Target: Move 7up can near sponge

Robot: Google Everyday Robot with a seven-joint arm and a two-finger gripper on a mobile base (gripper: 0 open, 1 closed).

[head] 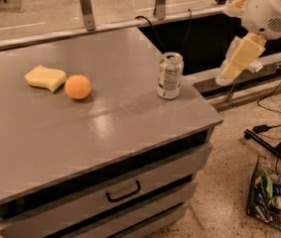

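Note:
The 7up can (170, 75), silver and green with a silver top, stands upright near the right edge of the grey cabinet top (95, 128). The pale-yellow sponge (45, 77) lies flat at the far left of the top, with an orange ball (78, 87) touching or almost touching its right side. My gripper (235, 64), cream-coloured under a white arm, hangs in the air to the right of the can, past the cabinet's edge and at about the can's height. It holds nothing that I can see.
The cabinet has drawers (125, 192) in front. A wire basket (274, 202) of snacks sits on the floor at the lower right, beside a black stand leg (274, 143). A railing (130, 14) and a dark counter run behind.

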